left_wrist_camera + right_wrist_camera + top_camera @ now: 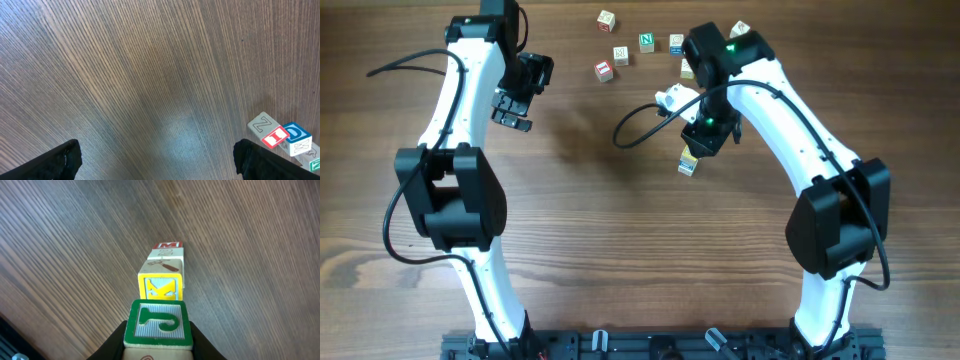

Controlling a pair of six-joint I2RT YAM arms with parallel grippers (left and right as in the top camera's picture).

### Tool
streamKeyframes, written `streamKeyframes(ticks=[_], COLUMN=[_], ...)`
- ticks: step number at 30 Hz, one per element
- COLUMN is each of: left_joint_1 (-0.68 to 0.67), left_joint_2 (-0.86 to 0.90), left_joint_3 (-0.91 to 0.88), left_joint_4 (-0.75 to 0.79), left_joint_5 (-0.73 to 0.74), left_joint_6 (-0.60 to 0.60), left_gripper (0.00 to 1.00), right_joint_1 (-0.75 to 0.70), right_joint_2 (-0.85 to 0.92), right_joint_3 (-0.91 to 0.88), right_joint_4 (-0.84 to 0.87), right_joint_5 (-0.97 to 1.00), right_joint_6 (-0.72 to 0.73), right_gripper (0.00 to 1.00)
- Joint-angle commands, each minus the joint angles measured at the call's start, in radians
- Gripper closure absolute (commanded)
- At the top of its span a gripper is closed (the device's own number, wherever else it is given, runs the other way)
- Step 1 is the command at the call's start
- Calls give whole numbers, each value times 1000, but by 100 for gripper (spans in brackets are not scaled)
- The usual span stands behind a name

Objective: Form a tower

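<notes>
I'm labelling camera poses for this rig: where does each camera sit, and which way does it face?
Overhead: fixed above the table, facing straight down; both arms, left gripper and right gripper show.
Left wrist: on the left arm, facing down at bare wood and loose cubes; its open fingertips show.
Right wrist: on the right arm, facing down the tower; its fingers grip the green J cube.
Shared: overhead and right wrist both see the tower.
</notes>
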Motion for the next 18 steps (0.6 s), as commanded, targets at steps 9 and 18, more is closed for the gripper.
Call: streamKeyframes(ticks=[9,18], left_joint_1=[4,4], left_joint_2=[-30,-30], left_joint_3=[-5,-5], left_joint_4=[0,0], left_joint_5=[-10,-10], left_joint_6=[12,12], left_gripper=[0,0], right_joint_1=[-2,27], right_joint_2=[13,13], right_joint_3=[-8,-8], right_joint_4=[31,31], right_joint_5=[-8,13], right_joint_6=[-70,-69], right_gripper=[94,94])
